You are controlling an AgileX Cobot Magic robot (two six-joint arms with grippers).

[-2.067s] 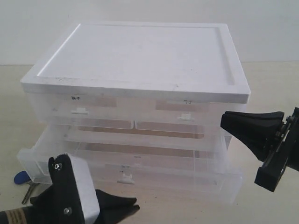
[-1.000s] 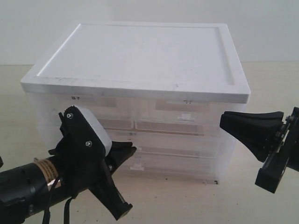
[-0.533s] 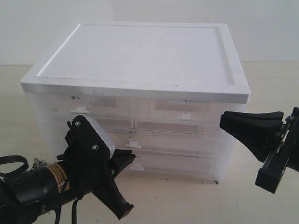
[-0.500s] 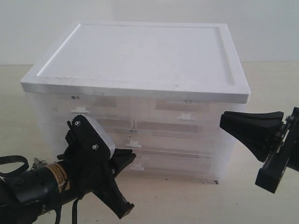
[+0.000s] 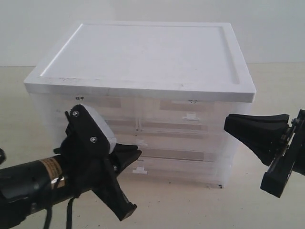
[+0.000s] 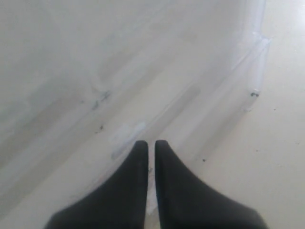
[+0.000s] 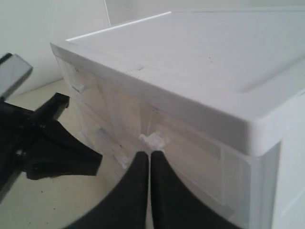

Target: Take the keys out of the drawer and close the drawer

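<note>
Keys showed in none of my views, and my left pincer point(image 5: 137, 153), jaws pressed together on nothing, sat close against the middle drawer point(image 5: 186, 164), flush in its cabinet point(image 5: 143, 57), placed, I judged, for pushing it home, while my right pincer point(image 5: 228, 125), likewise pinched empty, hung clear alongside.
</note>
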